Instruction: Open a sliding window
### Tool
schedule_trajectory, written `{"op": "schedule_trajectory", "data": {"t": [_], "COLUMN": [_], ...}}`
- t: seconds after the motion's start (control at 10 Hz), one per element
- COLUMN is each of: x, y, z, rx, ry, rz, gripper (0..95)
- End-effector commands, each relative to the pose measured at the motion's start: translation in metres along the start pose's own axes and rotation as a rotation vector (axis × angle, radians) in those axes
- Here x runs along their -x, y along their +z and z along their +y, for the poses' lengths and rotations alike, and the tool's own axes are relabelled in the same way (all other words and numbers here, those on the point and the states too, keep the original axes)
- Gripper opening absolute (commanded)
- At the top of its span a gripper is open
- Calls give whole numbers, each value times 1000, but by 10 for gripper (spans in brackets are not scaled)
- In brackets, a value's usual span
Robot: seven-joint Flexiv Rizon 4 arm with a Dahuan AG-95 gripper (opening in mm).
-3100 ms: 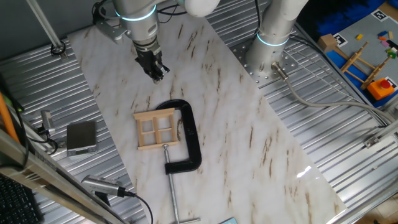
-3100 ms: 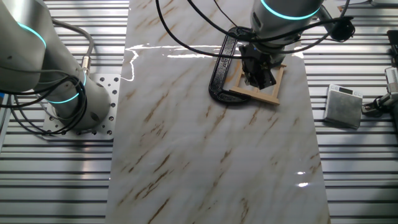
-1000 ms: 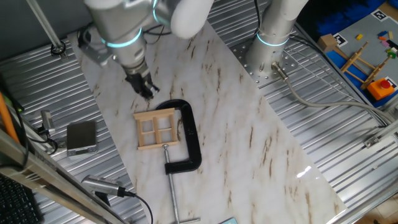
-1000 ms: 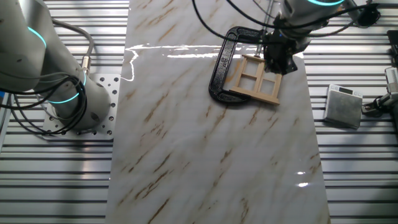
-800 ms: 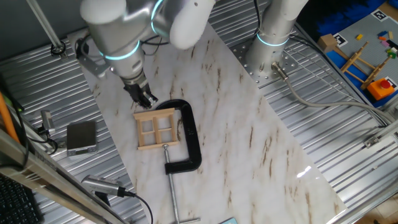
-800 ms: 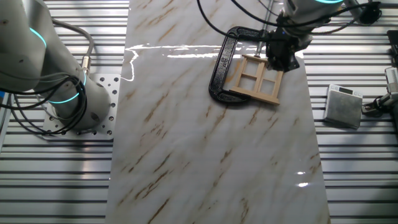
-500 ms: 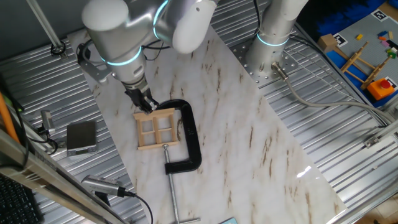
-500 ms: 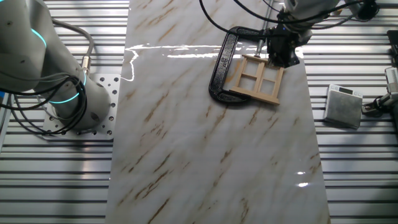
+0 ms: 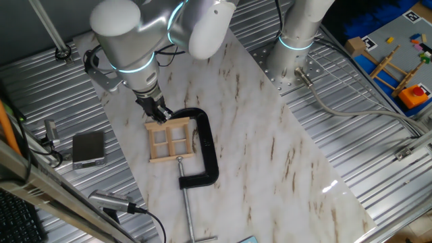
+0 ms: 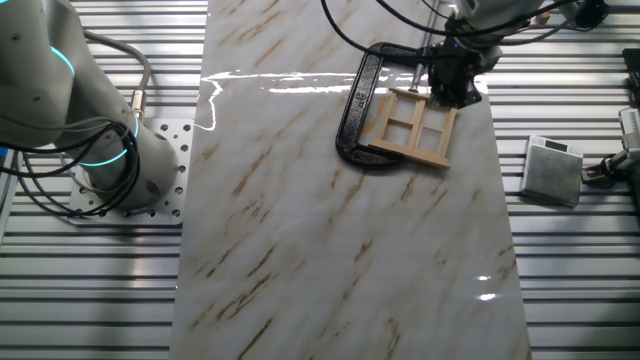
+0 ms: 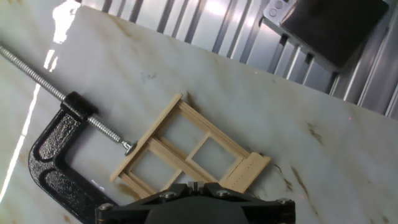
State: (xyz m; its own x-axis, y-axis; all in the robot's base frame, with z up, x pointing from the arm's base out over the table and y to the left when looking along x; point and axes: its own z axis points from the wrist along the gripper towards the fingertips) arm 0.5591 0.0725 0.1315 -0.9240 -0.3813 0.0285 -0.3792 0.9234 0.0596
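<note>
Sliding window (image 9: 170,140) lying flat on the marble board (image 9: 256,128), held in the mouth of the black C-clamp (image 9: 206,152), screw tip pressing one frame side. Gripper (image 9: 158,112) over the frame; window extending away from the fingers toward the clamp screw. Seen in the hand view as window (image 11: 189,154) directly below the hand, rails running diagonally. Arm reaching down steeply, wrist almost vertical. Jaws probably nearly closed, but not possible to tell: fingertips hidden. Contact with the wood also unclear.
</note>
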Motion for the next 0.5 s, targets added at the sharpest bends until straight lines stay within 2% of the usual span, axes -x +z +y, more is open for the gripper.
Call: {"op": "schedule_trajectory", "data": {"t": [0.1,0.3,0.5], "x": [0,0,0], "y": [0,0,0], "z": [0,0,0], "rx": [4,9,8], "ry": [-17,-58,-54], "rz": [1,4,20], "gripper": [0,0,0]}}
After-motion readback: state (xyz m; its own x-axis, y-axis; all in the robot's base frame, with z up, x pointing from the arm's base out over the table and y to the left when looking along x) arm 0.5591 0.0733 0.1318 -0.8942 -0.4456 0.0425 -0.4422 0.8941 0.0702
